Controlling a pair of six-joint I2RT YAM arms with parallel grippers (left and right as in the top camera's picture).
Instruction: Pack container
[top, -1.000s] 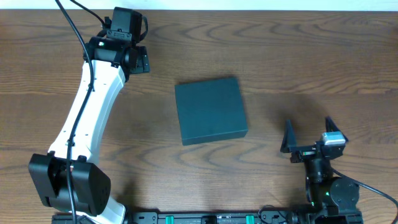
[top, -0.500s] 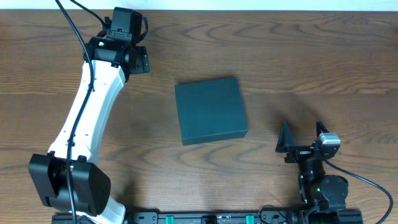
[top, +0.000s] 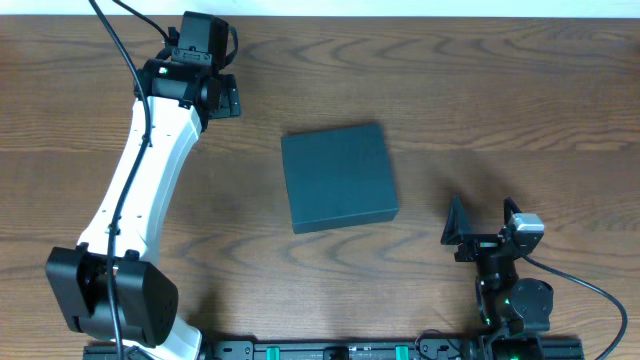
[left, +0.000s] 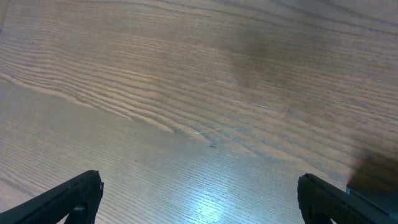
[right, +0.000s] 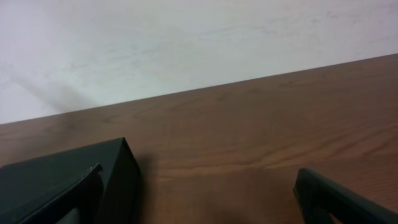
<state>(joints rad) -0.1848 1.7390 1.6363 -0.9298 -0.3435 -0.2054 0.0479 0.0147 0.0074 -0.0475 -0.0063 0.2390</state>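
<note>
Sliding a touch leftward and back toward the near edge over the last 1 second, the right arm (top: 512, 298) now sits low at the right of the tabletop (top: 520, 90). Its jaws are spread wide and released, with only bare wood in the gap between them. Nothing else has budged: the left arm (top: 150, 160) is stretched out toward the far left corner exactly as before, and the box (top: 339, 178) has not shifted either. The left jaws are released too, wide apart over plain wood grain in the wrist view, gripping nothing. That dark teal box lies flat in the middle of the tabletop, lid shut, turned slightly off square to the edges. It is well apart from the left arm and near the right one, but not touching it. From the right wrist view, 1 corner of the box shows at the lower left, close by 1 finger, with a white wall (right: 186, 37) beyond the tabletop's far edge.
</note>
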